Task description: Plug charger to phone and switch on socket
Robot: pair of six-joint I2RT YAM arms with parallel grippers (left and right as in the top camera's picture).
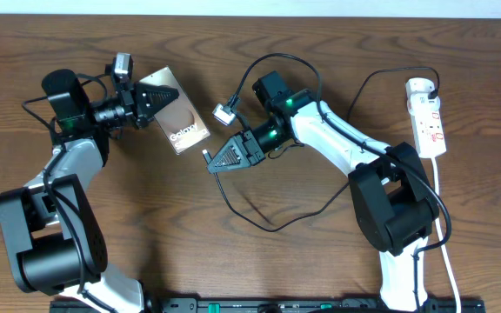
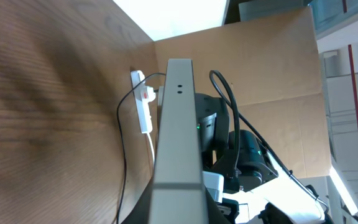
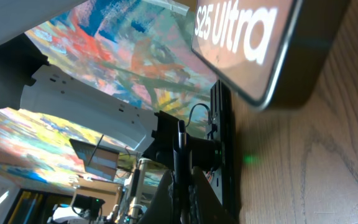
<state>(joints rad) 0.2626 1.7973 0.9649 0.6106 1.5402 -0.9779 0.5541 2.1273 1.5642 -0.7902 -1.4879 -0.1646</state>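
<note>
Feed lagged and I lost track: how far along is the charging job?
Done: the left gripper holds the phone, and the right gripper holds the charger by its tip. In hand: the tip sits short of the phone, not yet plugged in. Left: insert it, then switch on the socket, which neither gripper is near.

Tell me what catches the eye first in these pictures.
The shiny grey-brown flat phone with white Galaxy lettering stands out left of centre in the overhead view, its upper end clamped in the left gripper. Just to its right, the right gripper pinches the thin black charger cable, with the plug tip aimed at the phone but short of it. At the far right edge lies the white elongated power strip with red switch marks.
</note>
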